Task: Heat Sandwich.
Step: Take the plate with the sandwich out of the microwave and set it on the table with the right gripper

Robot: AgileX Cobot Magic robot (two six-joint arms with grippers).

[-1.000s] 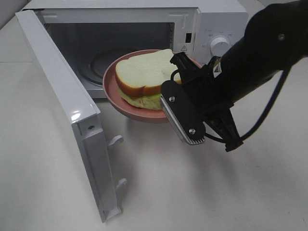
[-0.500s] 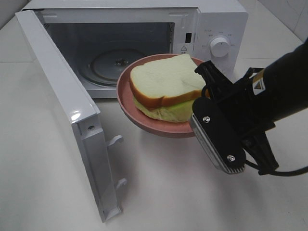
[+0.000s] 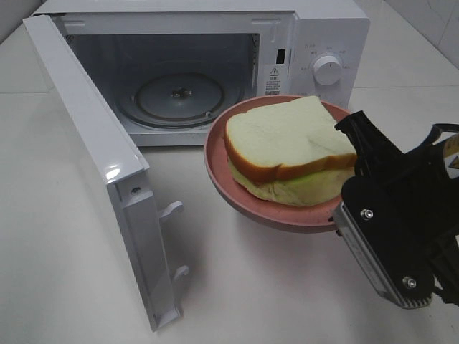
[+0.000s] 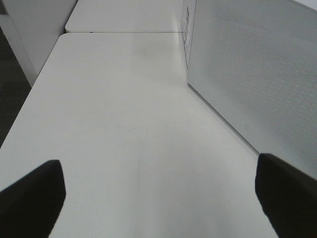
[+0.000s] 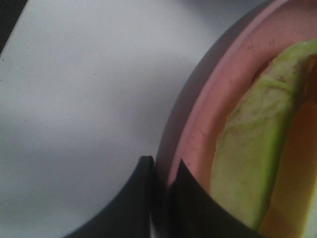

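- Exterior high view: the microwave (image 3: 315,43) stood with its door (image 3: 93,165) swung wide, baring the glass turntable (image 3: 179,97), presumably so a plate could come out.
- The sandwich (image 3: 290,154) lay on the pink plate (image 3: 222,168), which hung above the table (image 3: 251,287) just outside the cavity, moving away from it.
- The right gripper (image 5: 161,173) pinched the plate's rim, carrying it level.
- The left gripper (image 4: 158,193), jaws spread wide and empty, waited beside the microwave's side.
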